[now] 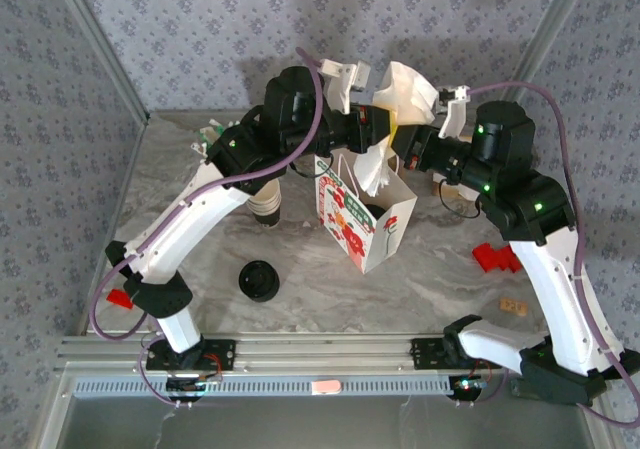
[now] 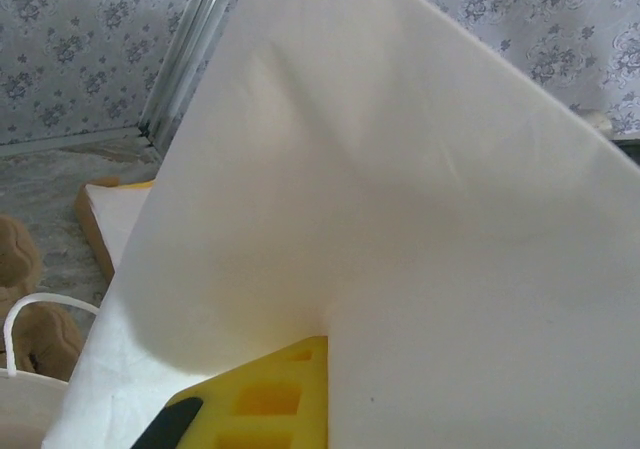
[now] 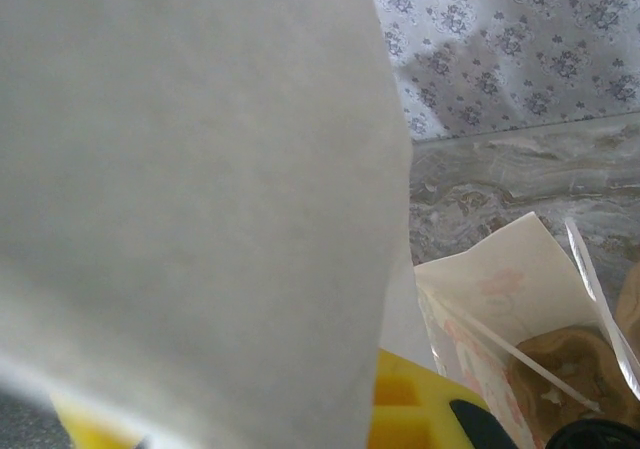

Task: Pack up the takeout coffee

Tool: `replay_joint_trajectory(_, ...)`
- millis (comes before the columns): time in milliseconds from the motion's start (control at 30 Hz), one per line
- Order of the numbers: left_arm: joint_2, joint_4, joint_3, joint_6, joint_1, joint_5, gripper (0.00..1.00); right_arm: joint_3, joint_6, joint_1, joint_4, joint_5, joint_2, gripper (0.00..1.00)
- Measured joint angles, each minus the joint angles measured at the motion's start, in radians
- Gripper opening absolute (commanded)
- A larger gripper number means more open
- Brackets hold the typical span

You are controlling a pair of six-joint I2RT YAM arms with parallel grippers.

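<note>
While both arms meet over the floral paper bag point(image 1: 365, 224), the left gripper point(image 1: 372, 129) and the right gripper point(image 1: 410, 144) are each clamped narrow on a white paper sheet point(image 1: 410, 89). The sheet billows up above them and trails down between them into the bag's mouth (whether it is one shared sheet or two, I cannot tell). In each wrist view the sheet rises straight off a yellow finger point(image 2: 270, 399), so the pinch looks firm.

Below and just to the left of the right gripper the bag stands open, with brown contents point(image 3: 560, 369) inside. A rounded black edge beneath them is most likely the lid of the takeout coffee point(image 3: 600, 435); the cup body is hidden. Judging from that, the cup is already bagged and the step in hand is tucking paper over it.

Next, the right gripper needs to open while still high above the bag. The sheet should go in gently after that, so the light bag does not tip.
</note>
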Motion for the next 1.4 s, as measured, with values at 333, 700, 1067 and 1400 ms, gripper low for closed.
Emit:
replay_joint_trajectory(333, 0.015, -0.034, 0.032, 0.045, 0.000, -0.019, 0.09, 0.000, -0.021, 0.000, -0.001, -0.043, -0.008, 0.00)
replay_joint_trajectory(700, 0.042, -0.063, 0.075, 0.060, 0.000, -0.031, 0.09, 0.000, -0.038, 0.005, -0.009, -0.043, -0.008, 0.00)
replay_joint_trajectory(1067, 0.061, -0.070, 0.081, 0.071, 0.000, -0.053, 0.09, -0.001, -0.053, 0.016, -0.022, -0.056, -0.025, 0.02)
replay_joint_trajectory(1400, 0.073, -0.076, 0.104, 0.071, 0.000, -0.058, 0.09, -0.008, -0.053, 0.023, -0.013, -0.061, -0.024, 0.26)
